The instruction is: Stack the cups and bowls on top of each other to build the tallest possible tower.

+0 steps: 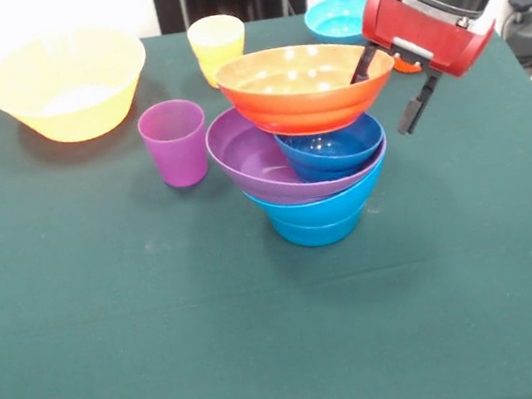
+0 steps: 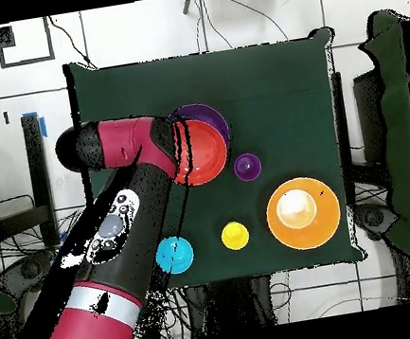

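The tower stands mid-table: a mid-blue bowl [image 1: 318,220] at the bottom, then a tilted wide purple bowl [image 1: 252,161], a small dark blue bowl [image 1: 334,146] and a wide orange bowl [image 1: 301,88] on top. My gripper [image 1: 388,87] is open and straddles the orange bowl's right rim, one finger inside and one outside. In the overhead view the orange bowl [image 2: 202,151] covers most of the purple bowl [image 2: 208,117]. The purple cup [image 1: 175,141] stands left of the tower and the yellow cup [image 1: 217,45] behind it. The orange cup [image 1: 408,65] is mostly hidden behind the gripper.
The large yellow bowl [image 1: 68,84] sits at the back left corner and the small cyan bowl [image 1: 337,18] at the back right edge. In the overhead view my arm [image 2: 124,209] crosses the table's lower left, next to the cyan bowl [image 2: 174,254].
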Available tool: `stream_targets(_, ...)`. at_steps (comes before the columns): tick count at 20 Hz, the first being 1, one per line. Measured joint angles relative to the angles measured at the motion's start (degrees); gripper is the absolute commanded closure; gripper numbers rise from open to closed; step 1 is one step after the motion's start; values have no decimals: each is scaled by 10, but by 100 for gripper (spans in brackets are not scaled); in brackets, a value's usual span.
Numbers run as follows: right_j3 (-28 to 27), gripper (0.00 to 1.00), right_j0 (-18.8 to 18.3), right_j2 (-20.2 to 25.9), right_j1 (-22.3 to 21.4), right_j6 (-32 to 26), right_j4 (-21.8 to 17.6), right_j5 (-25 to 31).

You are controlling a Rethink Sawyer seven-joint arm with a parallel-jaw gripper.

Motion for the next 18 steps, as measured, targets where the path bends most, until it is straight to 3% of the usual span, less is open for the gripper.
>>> stream_targets(18,-18,0,0,0,-24,0,21,0)
